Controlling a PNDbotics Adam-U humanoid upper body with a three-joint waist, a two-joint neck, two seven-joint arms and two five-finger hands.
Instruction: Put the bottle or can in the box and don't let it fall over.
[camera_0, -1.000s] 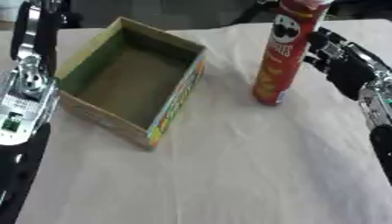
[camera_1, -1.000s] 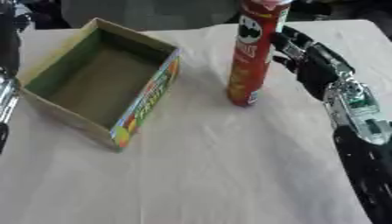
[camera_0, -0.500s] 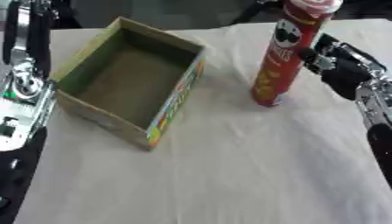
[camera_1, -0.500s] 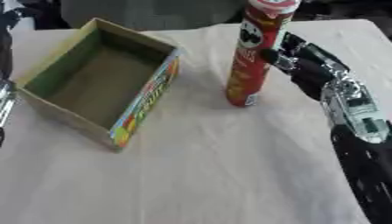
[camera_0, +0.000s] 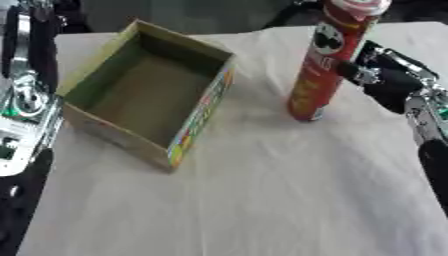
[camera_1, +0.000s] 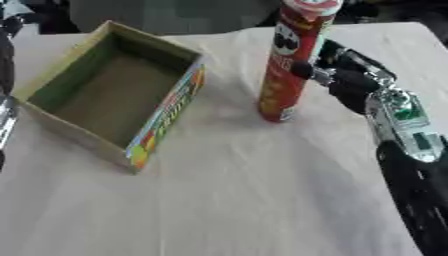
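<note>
Can (camera_0: 327, 60) upright, leaning slightly, right hand (camera_1: 343, 79) touching, beside box (camera_0: 144, 92)

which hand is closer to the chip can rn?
Right. The right hand is up against the chip can on its right side, fingers at its middle. The left arm is far off, beyond the box at the view's left edge; its hand is visible there.

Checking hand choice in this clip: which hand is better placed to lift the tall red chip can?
Right. The right hand is already against the tall red chip can; the left arm sits beyond the open cardboard box.
</note>
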